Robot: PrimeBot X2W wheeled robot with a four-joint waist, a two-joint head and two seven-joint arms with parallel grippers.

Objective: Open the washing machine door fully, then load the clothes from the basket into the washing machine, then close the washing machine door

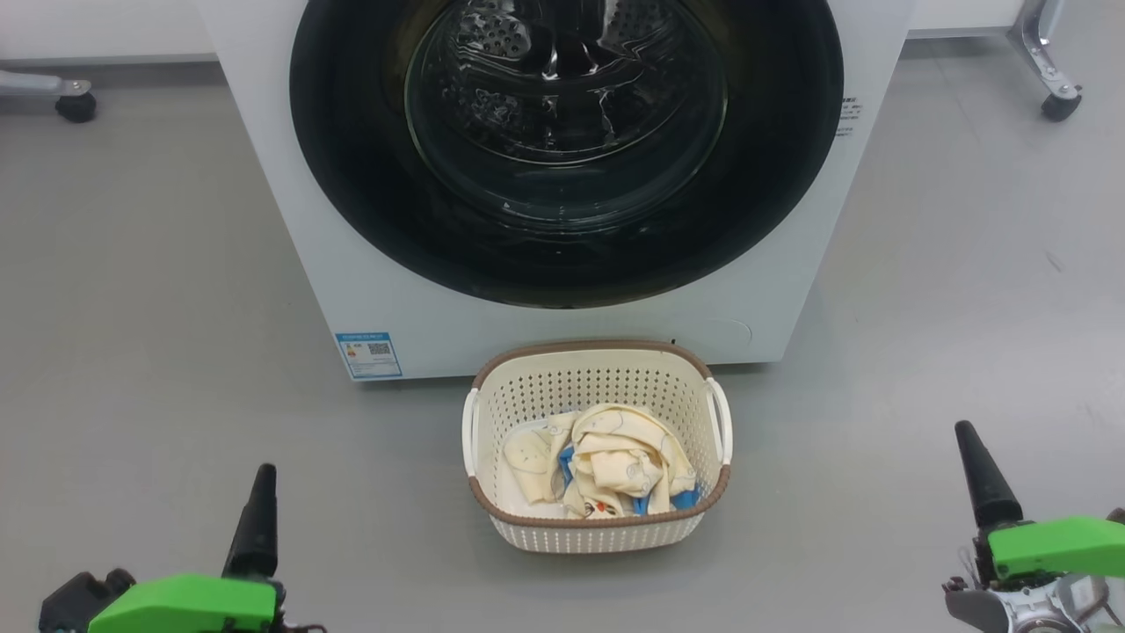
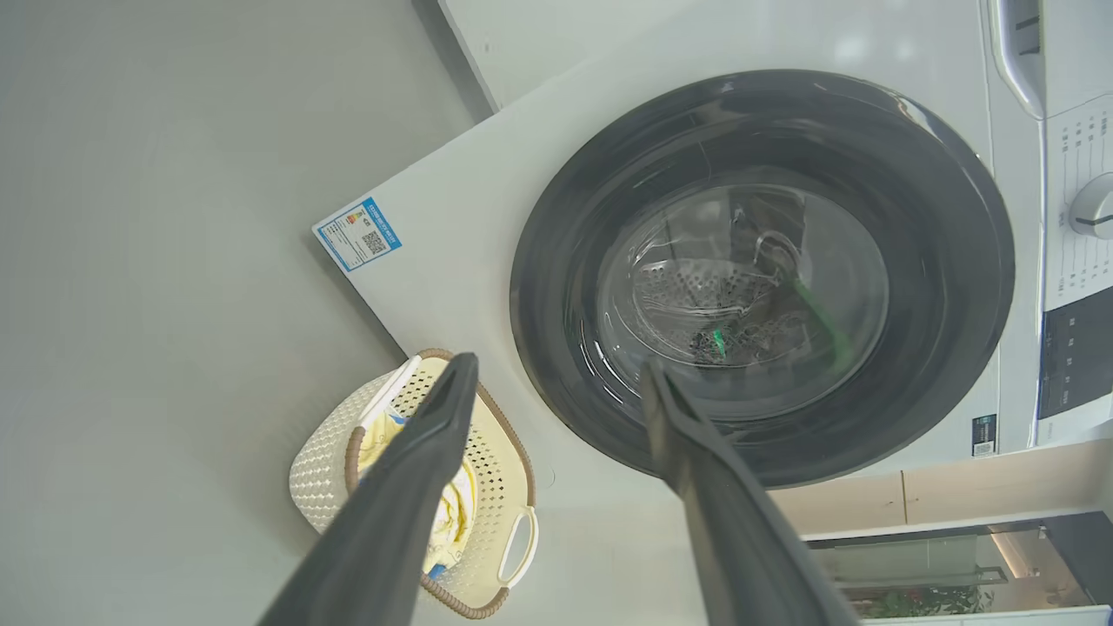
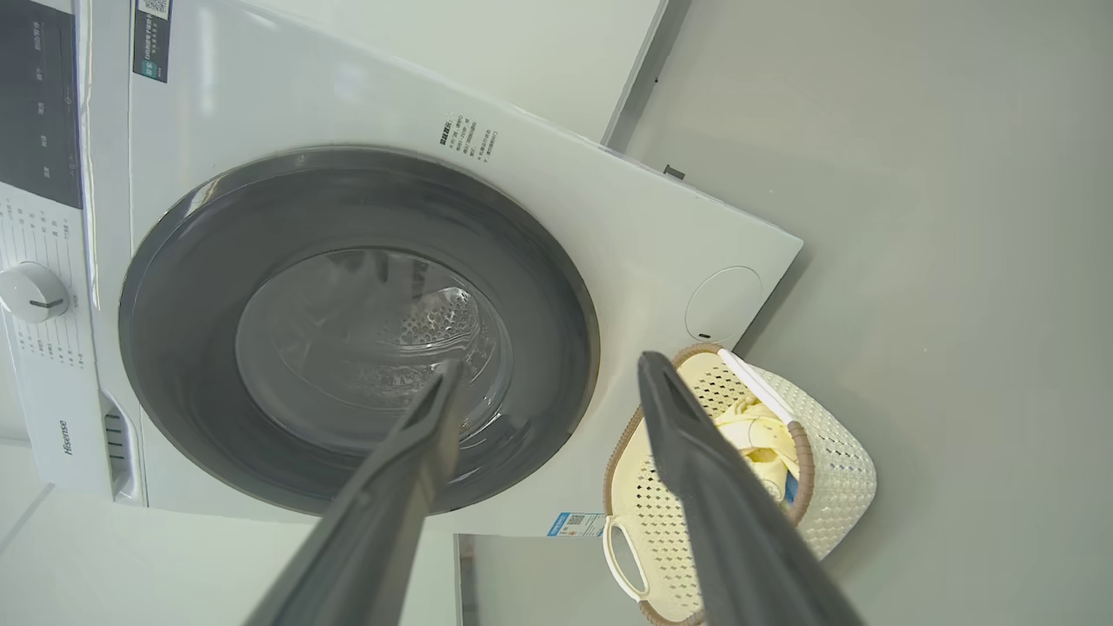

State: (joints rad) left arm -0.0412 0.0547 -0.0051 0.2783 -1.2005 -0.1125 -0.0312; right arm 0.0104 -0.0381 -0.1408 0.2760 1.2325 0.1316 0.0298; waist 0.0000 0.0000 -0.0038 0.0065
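The white washing machine [image 1: 369, 290] stands straight ahead, and its door [image 1: 369, 176], a glossy black rim around a clear glass bowl [image 1: 562, 114], lies flush against the front. On the floor just before it sits the cream basket [image 1: 598, 527] holding the crumpled cream-yellow clothes [image 1: 615, 462] with blue patches. My left gripper [image 2: 558, 365] is open and empty, well back from the machine, with a dark finger [image 1: 255, 527] showing at the lower left. My right gripper [image 3: 549, 363] is open and empty too, its finger [image 1: 984, 479] at the lower right.
Grey floor spreads on both sides of the basket. Caster wheels of frames stand at the far left [image 1: 76, 107] and far right [image 1: 1059, 105]. The machine's control panel and dial [image 3: 30, 296] sit above the door.
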